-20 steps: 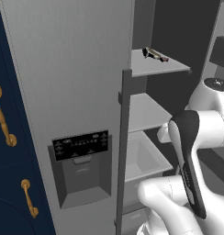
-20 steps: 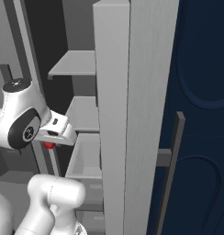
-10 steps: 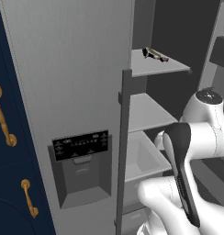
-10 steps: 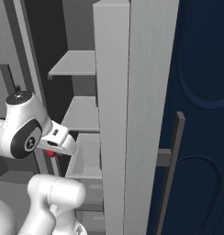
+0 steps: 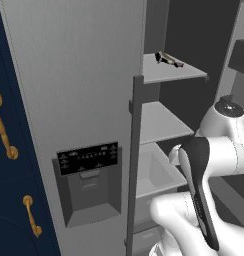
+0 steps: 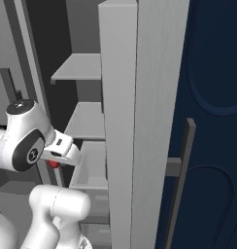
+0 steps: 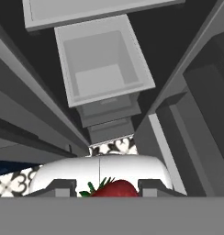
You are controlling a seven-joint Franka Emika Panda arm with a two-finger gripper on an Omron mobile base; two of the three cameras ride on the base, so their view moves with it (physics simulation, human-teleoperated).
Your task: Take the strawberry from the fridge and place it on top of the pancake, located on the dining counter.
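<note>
Nearest, at the bottom middle of the hand view: the strawberry (image 7: 113, 188), red with green leaves, sitting between the two grey fingertips (image 7: 62, 187), one at each side of it and close against it. Gripper (image 7: 104, 189) closed to about the width of the fruit, holding it, as far as visible; lower part of the fruit cut off by the bottom of the frame. Behind it, a patch of patterned floor tile (image 7: 114, 147).

In the right base view, at the middle left: the gripper (image 6: 56, 160) at the end of the white arm, with the strawberry (image 6: 53, 163) as a small red spot under the white hand, just in front of the open fridge (image 6: 140, 121) and outside its shelves. Fingers themselves too small to make out there.

Further, in the middle of the hand view: an open-topped light-grey drawer (image 7: 102, 66), pushed in, seen from above. Same drawer (image 5: 156, 172) at the lower middle of the left base view, below two grey shelves.

At the left half of the left base view: the closed fridge door with the black dispenser panel (image 5: 89, 157) and the long dark handle (image 5: 133, 160) along its edge.

Farthest, at the upper right of the left base view: a dark thin item (image 5: 169, 59) lying on the top shelf (image 5: 169, 72). At the far left edge, navy cabinets with gold handles (image 5: 3, 127).
</note>
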